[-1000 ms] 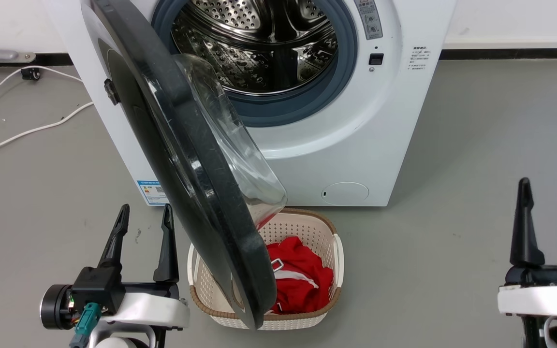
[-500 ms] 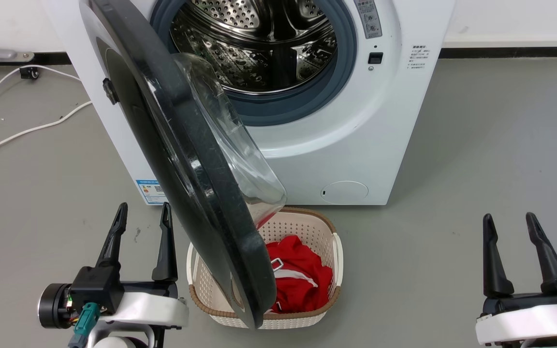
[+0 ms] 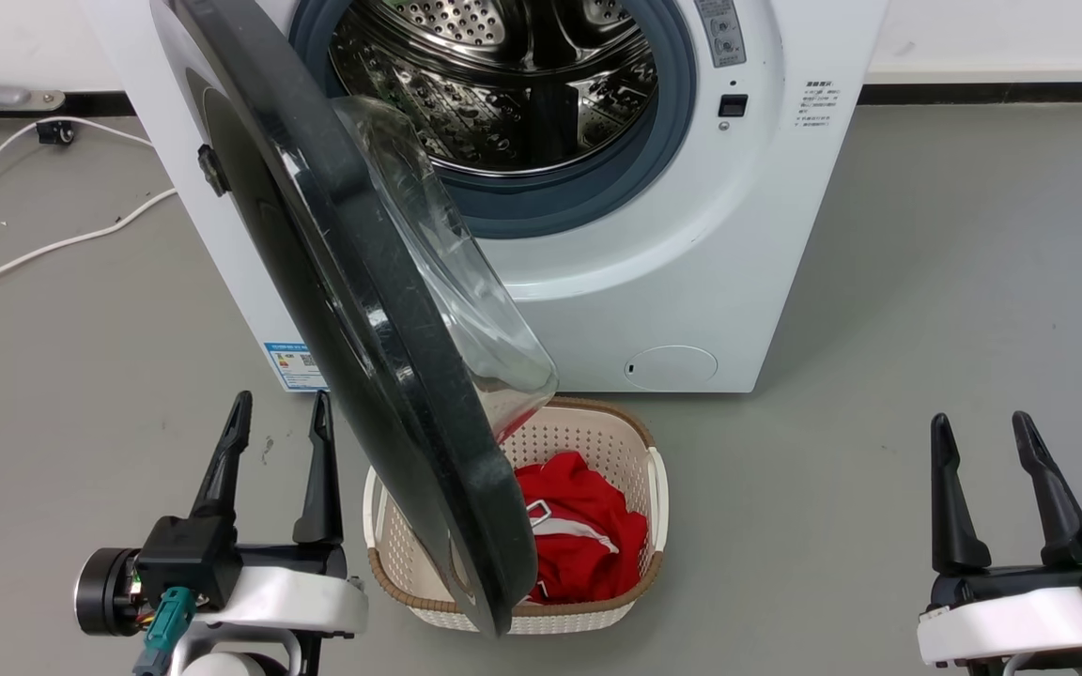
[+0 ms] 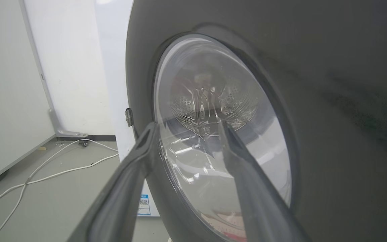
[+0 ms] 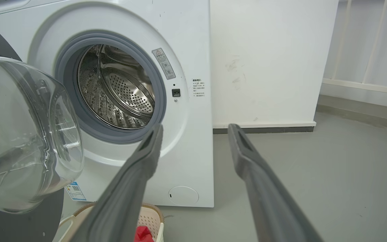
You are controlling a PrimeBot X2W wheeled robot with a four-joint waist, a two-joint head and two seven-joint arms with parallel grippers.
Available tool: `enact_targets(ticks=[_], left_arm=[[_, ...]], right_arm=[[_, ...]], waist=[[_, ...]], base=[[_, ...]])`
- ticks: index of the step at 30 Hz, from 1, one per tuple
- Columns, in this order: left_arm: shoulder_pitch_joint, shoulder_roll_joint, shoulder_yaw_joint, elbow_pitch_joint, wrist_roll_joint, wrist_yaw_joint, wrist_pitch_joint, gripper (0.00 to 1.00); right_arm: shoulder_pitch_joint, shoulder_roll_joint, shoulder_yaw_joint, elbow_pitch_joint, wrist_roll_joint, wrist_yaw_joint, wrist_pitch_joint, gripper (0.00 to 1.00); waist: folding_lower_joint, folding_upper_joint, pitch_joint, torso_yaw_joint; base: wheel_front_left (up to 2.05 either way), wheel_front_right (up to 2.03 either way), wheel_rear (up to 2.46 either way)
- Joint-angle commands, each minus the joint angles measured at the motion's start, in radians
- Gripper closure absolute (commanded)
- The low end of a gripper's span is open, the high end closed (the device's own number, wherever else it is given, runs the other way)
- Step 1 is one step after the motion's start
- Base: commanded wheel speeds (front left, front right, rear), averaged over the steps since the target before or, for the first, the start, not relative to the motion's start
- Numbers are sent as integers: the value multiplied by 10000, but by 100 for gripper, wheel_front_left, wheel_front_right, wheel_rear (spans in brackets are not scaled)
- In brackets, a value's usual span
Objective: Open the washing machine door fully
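Door (image 3: 344, 282) unmoved; right gripper (image 3: 979, 422) lower

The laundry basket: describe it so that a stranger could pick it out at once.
Find the big white washing machine with its washing machine door swung open. On the grey floor right before it, partly under the door's lower edge, sits the laundry basket. It alone is cream perforated plastic with a brown woven rim, and holds a red garment.

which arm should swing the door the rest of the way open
Probably left. The right gripper is open on the glass-bowl side of the washing machine door, but away from it. The left gripper faces the door's outer face and is starting to close.
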Motion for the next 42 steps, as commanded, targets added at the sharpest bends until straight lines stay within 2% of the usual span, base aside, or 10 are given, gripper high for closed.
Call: enact_targets(ticks=[1, 2, 12, 16, 21, 24, 30, 33, 36, 42], left_arm=[[-73, -7, -24, -56, 9, -30, -22, 64], [-66, -7, -26, -66, 7, -37, -22, 100], [-57, -7, 2, -260, -65, -1, -22, 100], [-185, -6, 59, -768, -97, 88, -22, 100], [-387, -7, 268, -2061, -104, 236, -22, 100], [-623, -7, 372, -3466, 34, 330, -21, 100], [-1031, -6, 182, -5568, 300, 269, -21, 100], [-1207, -9, -253, -6326, 536, -25, -19, 100], [-1240, 74, -1099, -6744, 773, -377, -18, 100], [-750, 485, -3414, -6357, 698, -771, -15, 100]], right_arm=[[-150, 23, 16, 15, 18, -3, -20, 0], [-150, 23, 22, 14, 30, -3, -29, 0], [-132, 23, 37, 0, 57, -3, -72, 0], [-142, 23, 41, 24, 104, -3, -67, 0], [-142, 22, 36, 48, 118, -3, -60, 0], [-177, 22, 32, 70, 149, -3, -47, 0], [-175, 22, 55, 111, 171, -3, -49, 0], [-178, 22, 69, 134, 199, -3, -54, 0], [-158, 22, 92, 157, 242, -3, -56, 0], [-139, 21, 135, 253, 289, -3, -39, 0]], waist=[[0, 0, 7, 3], [0, 0, 9, 4], [0, 0, 28, -6], [0, 0, 41, -20], [0, 0, 26, -27], [0, 0, 25, -36], [0, 0, 20, -66], [0, 0, 24, -72], [0, 0, 7, -72], [0, 0, -57, -78]], base=[[0, 0, 0], [0, 0, 0], [0, 0, 0], [0, 0, 0], [0, 0, 0], [0, 0, 0], [0, 0, 0], [0, 0, 0], [0, 0, 0], [0, 0, 0]])
